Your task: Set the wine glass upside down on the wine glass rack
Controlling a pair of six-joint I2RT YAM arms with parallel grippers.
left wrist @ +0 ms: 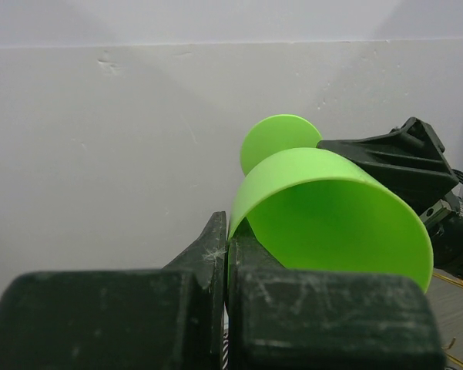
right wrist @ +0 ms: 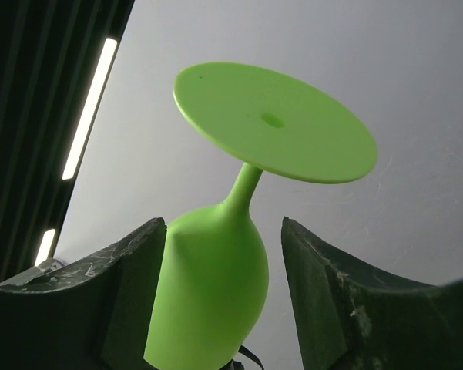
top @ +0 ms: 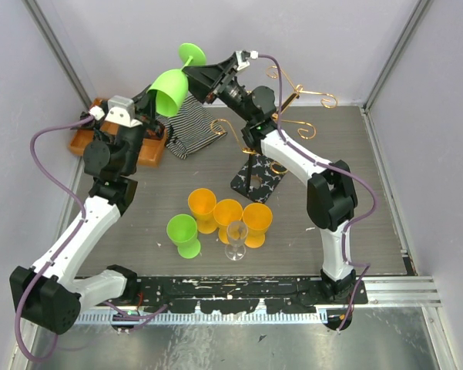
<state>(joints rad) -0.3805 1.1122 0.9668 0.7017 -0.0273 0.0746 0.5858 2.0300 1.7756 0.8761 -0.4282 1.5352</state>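
Observation:
A lime-green wine glass [top: 171, 89] hangs in the air at the back, bowl down and foot up, tilted. My left gripper [top: 156, 104] is shut on its rim; in the left wrist view the fingers [left wrist: 216, 247] pinch the bowl's [left wrist: 331, 216] edge. My right gripper [top: 196, 81] is open around the bowl [right wrist: 212, 293], just below the stem. Its left finger [right wrist: 135, 285] is against the bowl and its right finger [right wrist: 323, 293] stands apart. The gold wire wine glass rack [top: 296, 96] stands to the right on its black speckled base [top: 260, 179], behind my right arm.
Another green glass [top: 183, 233], three orange glasses [top: 228, 214] and a clear glass [top: 236, 237] stand upright in the middle front. A striped cloth [top: 192, 127] and a brown wooden tray [top: 150, 150] lie at the back left. Walls enclose the table.

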